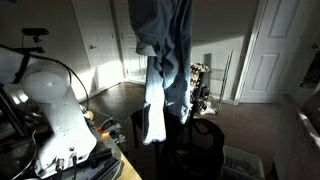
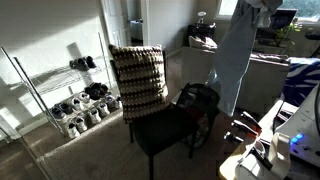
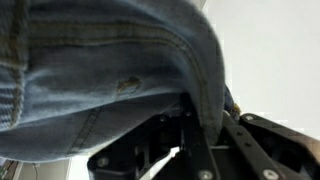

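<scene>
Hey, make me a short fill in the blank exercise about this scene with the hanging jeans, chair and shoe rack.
1. The gripper is shut on blue ____ fabric.
2. The jeans hang beside a black ____.
3. The wire rack holds pairs of ____.
Missing words: denim, chair, shoes.

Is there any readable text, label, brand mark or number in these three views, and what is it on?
No text can be read in any view.
The jeans, clamped in the gripper, show only stitching and a small stud, with no tag in sight.
The cushion on the chair has a woven pattern, not letters.
Any brand on the shoes on the rack is too small to read.
</scene>
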Robot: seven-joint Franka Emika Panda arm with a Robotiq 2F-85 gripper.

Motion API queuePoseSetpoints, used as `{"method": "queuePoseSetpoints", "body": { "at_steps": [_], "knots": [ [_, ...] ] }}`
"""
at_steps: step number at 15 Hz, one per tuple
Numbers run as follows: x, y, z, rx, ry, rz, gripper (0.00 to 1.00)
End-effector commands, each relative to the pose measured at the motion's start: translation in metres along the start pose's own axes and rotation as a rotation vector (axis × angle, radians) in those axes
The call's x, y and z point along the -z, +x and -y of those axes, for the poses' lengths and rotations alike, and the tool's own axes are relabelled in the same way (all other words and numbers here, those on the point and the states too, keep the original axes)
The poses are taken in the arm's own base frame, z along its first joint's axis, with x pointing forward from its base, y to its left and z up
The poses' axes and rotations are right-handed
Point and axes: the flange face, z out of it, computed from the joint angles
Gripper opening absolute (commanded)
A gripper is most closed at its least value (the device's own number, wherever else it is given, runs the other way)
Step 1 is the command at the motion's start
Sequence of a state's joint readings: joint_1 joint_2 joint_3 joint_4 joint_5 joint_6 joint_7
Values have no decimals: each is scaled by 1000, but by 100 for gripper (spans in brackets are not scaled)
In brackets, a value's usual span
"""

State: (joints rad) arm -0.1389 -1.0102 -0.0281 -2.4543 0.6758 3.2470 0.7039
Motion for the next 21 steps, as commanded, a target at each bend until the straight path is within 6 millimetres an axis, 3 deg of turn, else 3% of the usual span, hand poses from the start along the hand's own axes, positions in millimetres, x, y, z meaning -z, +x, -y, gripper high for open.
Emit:
{"method": "queuePoseSetpoints", "body": {
  "at_steps": [1,4,6,7,10,14,17,21],
  "knots": [
    [-24,-7,22,-26,55,-52,2],
    [-50,-25,16,9,87,-94,2],
    [-73,-36,1,35,75,-116,2],
    [-78,-32,10,42,54,-117,2],
    [-107,-34,4,72,14,-136,2],
    [-130,-26,-4,93,-8,-185,2],
    [-147,-20,-15,112,-36,-214,2],
    [-163,-27,-31,131,-72,-223,2]
  ]
}}
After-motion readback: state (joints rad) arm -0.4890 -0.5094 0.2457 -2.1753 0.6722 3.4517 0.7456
